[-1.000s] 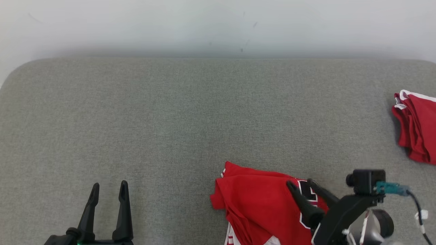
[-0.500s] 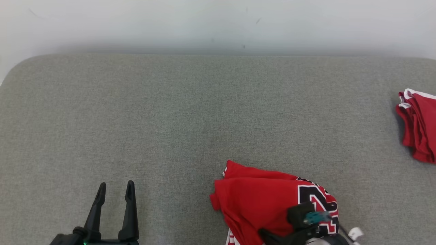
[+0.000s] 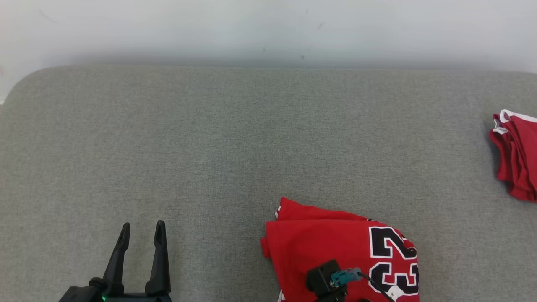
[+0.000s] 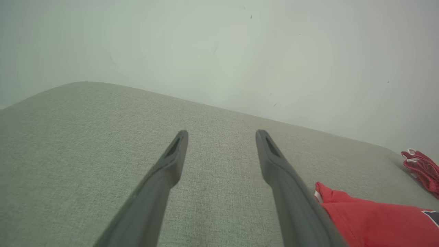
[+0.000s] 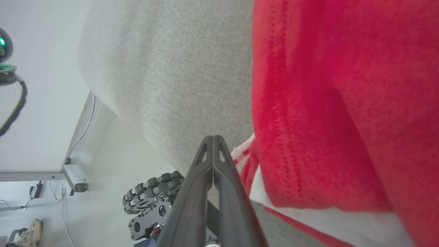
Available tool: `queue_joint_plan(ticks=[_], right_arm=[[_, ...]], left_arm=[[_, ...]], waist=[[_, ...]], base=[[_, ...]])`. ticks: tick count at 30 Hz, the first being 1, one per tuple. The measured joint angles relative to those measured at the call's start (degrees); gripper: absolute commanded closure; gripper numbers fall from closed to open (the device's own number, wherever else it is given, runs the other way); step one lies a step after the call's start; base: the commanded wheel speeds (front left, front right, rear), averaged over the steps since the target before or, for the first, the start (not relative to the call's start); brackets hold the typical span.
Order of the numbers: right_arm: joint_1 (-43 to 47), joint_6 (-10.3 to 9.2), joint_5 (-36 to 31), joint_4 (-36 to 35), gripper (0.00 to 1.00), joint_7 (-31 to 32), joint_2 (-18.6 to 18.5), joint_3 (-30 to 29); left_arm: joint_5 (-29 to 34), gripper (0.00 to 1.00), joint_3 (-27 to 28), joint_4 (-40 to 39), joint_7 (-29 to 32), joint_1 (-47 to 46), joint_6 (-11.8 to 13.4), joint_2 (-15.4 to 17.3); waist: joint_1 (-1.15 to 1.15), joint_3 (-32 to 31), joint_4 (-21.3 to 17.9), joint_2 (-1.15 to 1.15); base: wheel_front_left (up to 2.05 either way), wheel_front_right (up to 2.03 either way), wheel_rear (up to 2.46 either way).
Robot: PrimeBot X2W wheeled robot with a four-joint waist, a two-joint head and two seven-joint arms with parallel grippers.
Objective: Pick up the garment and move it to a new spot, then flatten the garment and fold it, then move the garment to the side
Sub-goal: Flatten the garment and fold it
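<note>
A black two-fingered left hand [image 3: 143, 225] rests at the lower left of the head view, released, its long fingers spread apart and pointing up the frame above bare cloth. In the left wrist view the same left hand [image 4: 222, 131] holds nothing, with the surface showing plainly between its fingers. Under it stretches a wide grey fabric-covered desk with rounded corners [image 3: 251, 138], backed by a pale, lightly scuffed wall [image 3: 268, 29].

To the right of centre, at the near edge of the desk, lies the crumpled red jersey with a black, white-outlined number 23 [image 3: 327, 243]. It is bunched in loose folds, and part of it runs out of the bottom of the head view. A black wrist camera with a teal plug [image 3: 323, 282] sits over its lower part.

In the right wrist view the right hand [image 5: 213, 138] is clenched, its fingers pressed flat together with no cloth visible between them. Its tip lies just beside the white-trimmed hem of the jersey [image 5: 343, 103], over the desk's near edge. Below that edge a rollered wheel of the robot's base [image 5: 151, 192] shows.

At the far right edge, well apart from the jersey, lies a second folded red garment with white trim [image 3: 516, 159].
</note>
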Motion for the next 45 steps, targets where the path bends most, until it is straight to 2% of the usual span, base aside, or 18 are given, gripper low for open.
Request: queue_joint_plan(ticks=[3, 5, 6, 8, 9, 10, 11, 12, 13, 15, 18, 28, 31, 35, 37, 42, 44, 45], right_arm=[[-0.89, 0.00, 3.98, -1.44, 1.00, -1.12, 0.00, 0.91], [-1.79, 0.00, 5.81, -4.10, 1.00, -1.49, 0.05, -0.58], [-2.08, 0.00, 6.17, -5.71, 0.84, -1.47, 0.04, -1.80], [-2.13, 0.00, 5.09, -9.09, 0.66, -1.37, 0.00, -5.72], [-2.11, 0.00, 3.76, -10.65, 0.62, -1.30, -0.22, -8.23], [-2.09, 0.00, 1.36, -12.38, 0.62, -1.19, -0.75, -11.04], [-1.97, 0.00, -1.21, -13.76, 0.56, -0.71, -1.38, -13.72], [-1.64, 0.00, -3.81, -14.91, 0.47, -0.14, -1.82, -16.79], [-0.90, 0.00, -6.48, -16.23, 0.00, 0.32, -2.08, -19.72], [0.69, 0.00, -10.22, -18.39, 0.00, 1.32, -1.90, -24.42], [2.63, 0.00, -14.27, -20.35, 0.00, 2.31, -1.23, -28.32], [3.42, 0.00, -20.98, -18.66, 0.00, 0.81, -0.22, -32.84], [3.15, 0.00, -21.02, -18.35, 0.01, 1.29, -0.21, -33.52], [3.81, 0.00, -19.59, -17.78, 0.19, 3.03, -0.14, -32.26], [3.99, 0.00, -19.03, -17.69, 0.19, 3.89, -0.13, -31.32], [4.00, 0.00, -18.24, -18.05, 0.27, 5.19, -0.10, -29.86], [4.00, 0.00, -18.01, -17.84, 0.40, 5.56, -0.10, -29.51], [4.00, 0.00, -17.83, -17.69, 0.51, 5.75, -0.09, -29.36]], left_arm=[[0.01, 0.00, 0.04, -0.02, 0.00, -0.02, -0.05, -0.02], [0.01, 0.00, 0.15, -0.02, 0.00, -0.03, -0.05, -0.03], [0.01, 0.00, 0.20, -0.01, 0.00, -0.03, -0.05, -0.04], [0.03, 0.00, 0.24, 0.00, 0.00, -0.05, -0.05, -0.05], [0.05, 0.00, 0.29, 0.01, 0.00, -0.06, -0.05, -0.07], [0.08, 0.00, 0.35, 0.01, 0.00, -0.07, -0.05, -0.08], [0.08, 0.00, 0.47, 0.01, 0.00, -0.07, -0.05, -0.08], [0.08, 0.00, 0.49, 0.00, 0.00, -0.07, -0.05, -0.08], [0.08, 0.00, 0.52, -0.02, 0.00, -0.07, -0.05, -0.08], [0.09, 0.00, 0.52, -0.11, 0.00, -0.11, -0.05, -0.13], [0.09, 0.00, 0.53, -0.29, 0.00, -0.14, -0.05, -0.11], [0.07, 0.00, -0.18, -0.42, 0.00, -1.64, -0.05, 0.53], [0.00, 0.00, -0.16, -0.44, 0.00, -1.61, -0.05, 0.93], [-0.11, 0.00, -0.05, -0.54, 0.00, -1.58, -0.05, 1.32], [-0.12, 0.00, -0.07, -0.56, 0.00, -1.58, -0.05, 1.40], [-0.25, 0.00, -0.14, -0.51, 0.00, -1.59, -0.05, 1.42], [-0.25, 0.00, -0.36, -0.42, 0.00, -1.60, -0.05, 1.41], [-0.25, 0.00, -0.43, -0.38, 0.00, -1.61, -0.05, 1.41]], waist=[[0.00, 0.05, -0.51, 0.00], [0.00, 0.05, -0.88, 0.00], [0.00, 0.03, -1.05, 0.00], [0.00, -0.03, -1.34, 0.00], [0.01, -0.06, -1.45, 0.00], [0.00, -0.10, -1.55, 0.00], [0.00, -0.12, -1.65, 0.00], [0.00, -0.13, -1.73, 0.00], [0.00, -0.09, -1.77, 0.00], [0.00, 0.07, -1.79, 0.00], [0.00, 0.53, -1.81, 0.00], [0.01, 3.26, -1.71, 0.00], [0.01, 3.53, -1.56, 0.00], [0.01, 3.76, -1.65, 0.00], [0.01, 3.89, -1.70, 0.00], [0.01, 4.04, -1.93, 0.00], [0.01, 4.04, -1.89, 0.00], [0.00, 4.03, -1.86, 0.00]], base=[[0.00, 0.00, 0.00], [0.00, 0.00, 0.00], [0.00, 0.00, 0.00], [0.00, 0.00, 0.00], [0.00, 0.00, 0.00], [0.00, 0.00, 0.00], [0.00, 0.00, 0.00], [0.00, 0.00, 0.00], [0.00, 0.00, 0.00], [0.00, 0.00, 0.00], [0.00, 0.00, 0.00], [0.00, 0.00, 0.00], [0.00, 0.00, 0.00], [0.00, 0.00, 0.00], [0.00, 0.00, 0.00], [0.00, 0.00, 0.00], [0.00, 0.00, 0.00], [0.00, 0.00, 0.00]])
